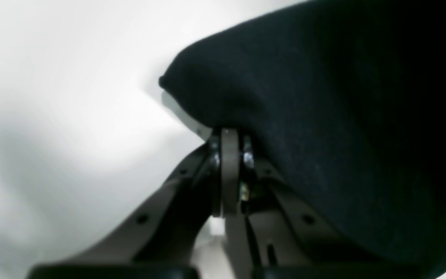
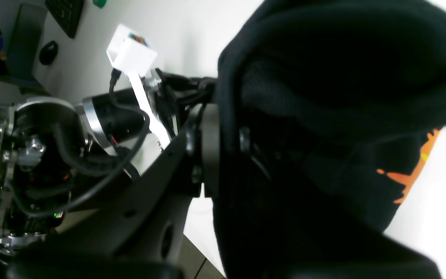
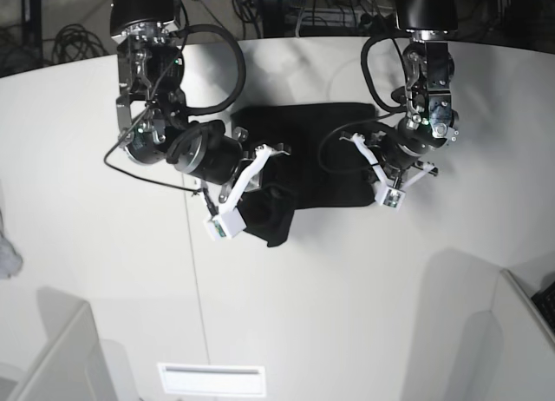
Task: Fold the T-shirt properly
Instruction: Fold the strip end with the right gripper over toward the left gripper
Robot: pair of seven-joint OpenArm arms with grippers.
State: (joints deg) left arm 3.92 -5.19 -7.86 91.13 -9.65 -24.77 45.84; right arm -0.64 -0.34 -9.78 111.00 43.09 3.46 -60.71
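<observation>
The black T-shirt (image 3: 303, 149) lies partly bunched on the white table (image 3: 347, 288). My right gripper (image 3: 262, 193), on the left of the base view, is shut on a gathered fold of the shirt. In the right wrist view the cloth (image 2: 323, 77) wraps over the shut gripper (image 2: 223, 135), and a bit of orange print (image 2: 405, 180) shows at its edge. My left gripper (image 3: 354, 171) is at the shirt's right side. In the left wrist view it (image 1: 229, 135) is shut on the edge of the plain black cloth (image 1: 323, 116).
A small grey-white cloth scrap (image 3: 4, 255) lies at the far left table edge. Grey partitions (image 3: 52, 358) and a white vented panel (image 3: 212, 379) stand in front of the table. Cables and equipment sit behind the arm bases.
</observation>
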